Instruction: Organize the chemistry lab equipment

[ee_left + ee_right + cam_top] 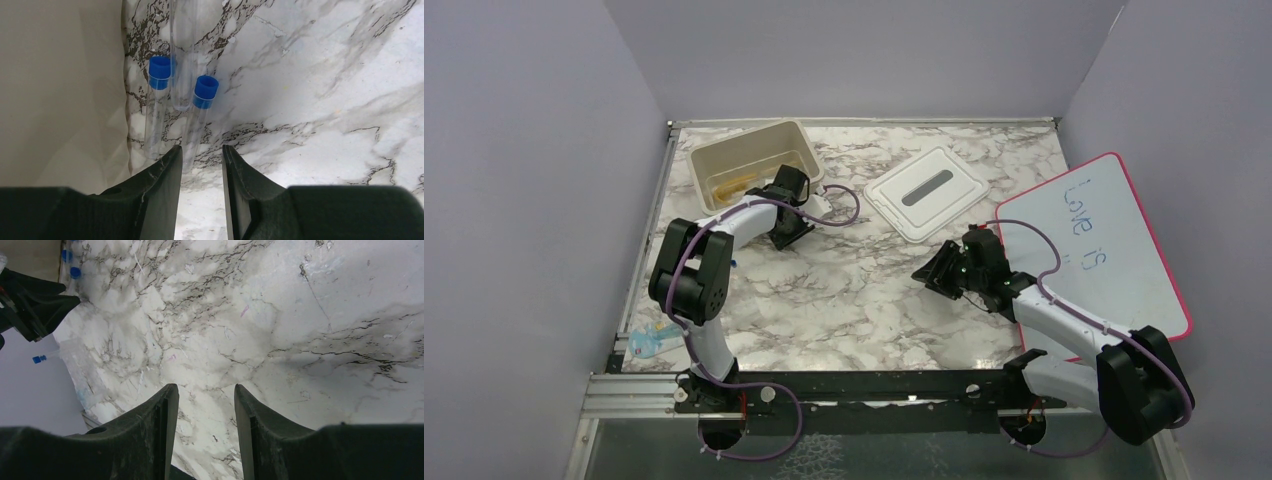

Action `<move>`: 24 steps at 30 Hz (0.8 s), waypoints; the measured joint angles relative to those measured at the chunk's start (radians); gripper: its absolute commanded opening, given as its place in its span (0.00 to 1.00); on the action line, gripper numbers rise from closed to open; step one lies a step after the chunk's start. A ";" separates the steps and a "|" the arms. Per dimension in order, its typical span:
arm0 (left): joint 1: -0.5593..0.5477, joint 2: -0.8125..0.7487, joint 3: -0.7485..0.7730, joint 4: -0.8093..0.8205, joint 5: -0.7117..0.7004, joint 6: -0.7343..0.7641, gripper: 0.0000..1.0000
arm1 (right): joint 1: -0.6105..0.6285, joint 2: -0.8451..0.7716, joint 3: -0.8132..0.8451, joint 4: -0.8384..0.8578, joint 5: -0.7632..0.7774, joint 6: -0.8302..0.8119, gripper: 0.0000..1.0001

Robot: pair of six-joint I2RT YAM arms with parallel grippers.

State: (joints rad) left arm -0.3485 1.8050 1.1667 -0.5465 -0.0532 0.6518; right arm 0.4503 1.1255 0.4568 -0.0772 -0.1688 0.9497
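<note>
Three clear tubes lie on the marble worktop (844,290) just beside the wall of the beige bin (60,90), with their long axes roughly parallel to that wall. Left tube (154,125): blue cap (160,70) at the far end, closed end toward the left pincer (201,150). Right tube (196,130): same heading but slightly tilted, with the cap end leaning away from the bin. Its closed end reaches the pincer's mouth, close against the bin-side finger (165,175); cannot tell whether they touch. Bare tube (182,55): no cap in sight, rounded end toward the pincer, lying between the two caps, the rest running out of the wrist view. All three are transparent, and the marble veins show through them. Left pincer: partly open with a plain gap between the fingers, nothing clamped, low over the worktop and pointing along the tubes. Right pincer (206,387): open wider, holding nothing, bare marble beneath it, well apart from the tubes. In the top view the left arm hides most of the tubes. A clear packet (649,342) with blue bits lies at the worktop's near left corner. An amber item (732,183) lies inside the bin. The white lid (927,192) lies flat to the right of the bin, and the whiteboard (1094,250) is at the right edge.
</note>
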 measured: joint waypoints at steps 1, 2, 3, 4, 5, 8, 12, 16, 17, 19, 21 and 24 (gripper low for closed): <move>0.001 0.000 0.000 0.000 0.000 0.000 0.38 | 0.000 0.000 0.000 0.000 0.000 0.000 0.50; 0.002 0.000 0.000 0.000 0.001 0.000 0.38 | 0.000 0.000 0.000 0.000 0.000 0.000 0.50; 0.003 0.000 0.000 0.000 0.004 0.000 0.38 | 0.000 0.000 0.000 0.000 0.000 0.000 0.50; 0.005 0.000 0.000 -0.002 0.010 -0.001 0.38 | 0.000 0.000 0.000 0.000 0.000 0.000 0.50; 0.008 0.002 0.004 -0.009 0.022 -0.004 0.38 | 0.000 0.000 0.000 0.000 0.000 0.000 0.50; 0.014 0.012 0.025 -0.025 0.053 -0.009 0.38 | 0.000 0.000 0.000 0.000 0.000 0.000 0.49; 0.016 0.015 0.037 -0.040 0.088 -0.012 0.36 | 0.000 0.000 0.000 0.000 0.000 0.000 0.49; 0.016 0.015 0.050 -0.070 0.129 -0.015 0.31 | 0.000 0.000 0.000 -0.001 0.000 0.000 0.49; 0.015 0.015 0.054 -0.077 0.145 -0.018 0.30 | 0.000 0.000 0.000 -0.001 0.000 0.000 0.49; 0.015 0.015 0.057 -0.089 0.167 -0.021 0.31 | 0.000 0.000 0.000 -0.001 0.000 0.000 0.49; 0.015 0.015 0.057 -0.096 0.182 -0.023 0.35 | 0.000 0.000 0.000 -0.001 0.000 0.000 0.49; 0.015 0.015 0.057 -0.108 0.193 -0.024 0.41 | 0.000 0.000 0.000 -0.001 0.000 0.000 0.49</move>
State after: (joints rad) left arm -0.3332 1.8202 1.2236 -0.6544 0.1398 0.6281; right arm 0.4503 1.1252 0.4568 -0.0780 -0.1688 0.9493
